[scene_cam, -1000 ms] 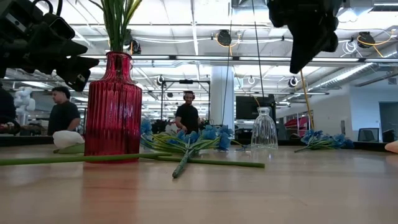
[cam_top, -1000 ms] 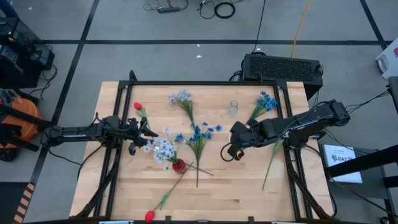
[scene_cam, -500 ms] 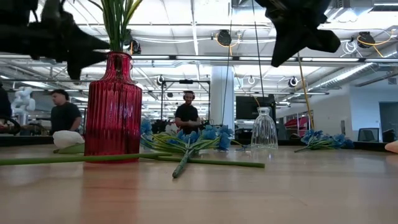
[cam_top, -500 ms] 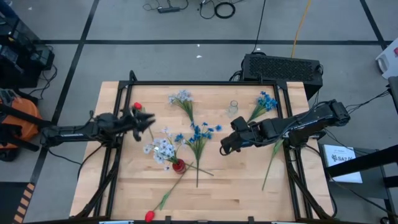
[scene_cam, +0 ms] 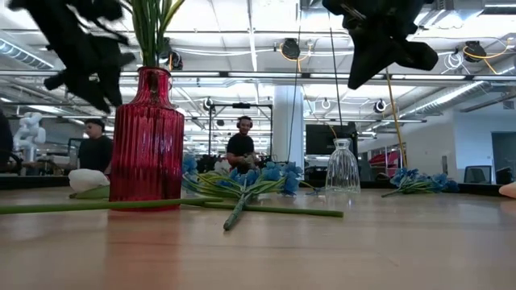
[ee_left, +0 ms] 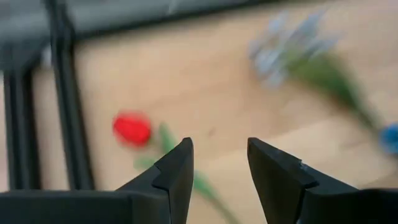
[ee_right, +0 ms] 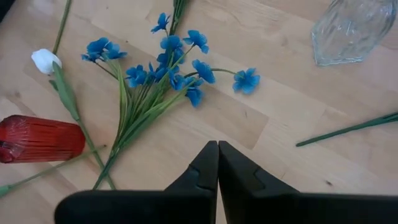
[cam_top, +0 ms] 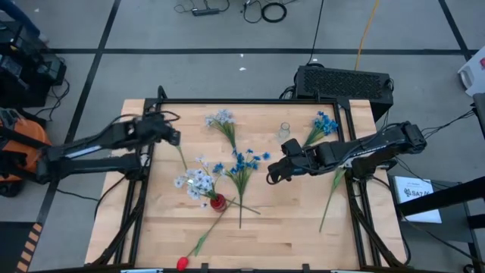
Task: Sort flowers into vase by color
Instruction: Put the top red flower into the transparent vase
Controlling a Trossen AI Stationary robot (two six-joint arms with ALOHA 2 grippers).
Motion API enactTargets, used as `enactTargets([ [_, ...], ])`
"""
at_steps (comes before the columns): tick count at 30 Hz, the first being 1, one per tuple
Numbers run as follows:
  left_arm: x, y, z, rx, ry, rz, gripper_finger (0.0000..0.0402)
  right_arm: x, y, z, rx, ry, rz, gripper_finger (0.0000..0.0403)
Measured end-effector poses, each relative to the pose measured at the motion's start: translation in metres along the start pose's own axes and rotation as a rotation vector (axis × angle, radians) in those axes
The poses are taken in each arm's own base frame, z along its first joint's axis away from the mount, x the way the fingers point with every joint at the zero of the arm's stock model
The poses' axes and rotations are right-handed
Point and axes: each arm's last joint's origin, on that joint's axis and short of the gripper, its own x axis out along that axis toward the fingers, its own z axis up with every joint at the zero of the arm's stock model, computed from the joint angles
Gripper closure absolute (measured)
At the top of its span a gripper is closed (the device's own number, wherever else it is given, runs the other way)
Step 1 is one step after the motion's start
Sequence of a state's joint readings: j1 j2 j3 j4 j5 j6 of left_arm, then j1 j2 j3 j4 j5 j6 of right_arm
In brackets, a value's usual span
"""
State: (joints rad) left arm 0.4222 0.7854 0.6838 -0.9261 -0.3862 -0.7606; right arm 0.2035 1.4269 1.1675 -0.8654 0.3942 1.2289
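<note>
A bunch of pale blue-white flowers is being held in the ribbed red glass vase (scene_cam: 147, 137), while the red tulip bud (ee_left: 132, 129) is being approached by the spread-fingered left gripper (ee_left: 217, 163) and the bright blue flower cluster (ee_right: 171, 68), lying loose on the table, is being faced by the clenched, empty right gripper (ee_right: 217, 149).

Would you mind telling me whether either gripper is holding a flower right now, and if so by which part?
Neither holds anything. The left gripper is open above the red tulip, with bare table between its fingers. The right gripper is shut on nothing, above the bright blue flowers.
</note>
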Motion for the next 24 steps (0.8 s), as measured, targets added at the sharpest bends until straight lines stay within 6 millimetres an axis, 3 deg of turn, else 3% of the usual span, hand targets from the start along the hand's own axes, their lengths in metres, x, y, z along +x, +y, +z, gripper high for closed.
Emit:
enactTargets([
  [7,0.048,-0.001,0.005,-0.039,0.272,0.213,0.0245,0.0,0.0,0.0,-0.019,0.004,0.002,0.04],
  [12,0.066,0.002,0.007,-0.075,0.331,0.289,0.0245,0.0,0.0,0.0,-0.068,0.007,0.003,0.04],
  [16,0.08,0.001,0.013,-0.268,0.332,0.285,0.0245,0.0,0.0,-0.001,-0.13,0.007,0.003,0.04],
  [24,0.104,0.0,0.011,-0.376,0.443,0.291,0.0245,0.0,-0.001,-0.002,-0.229,0.038,0.007,0.04],
])
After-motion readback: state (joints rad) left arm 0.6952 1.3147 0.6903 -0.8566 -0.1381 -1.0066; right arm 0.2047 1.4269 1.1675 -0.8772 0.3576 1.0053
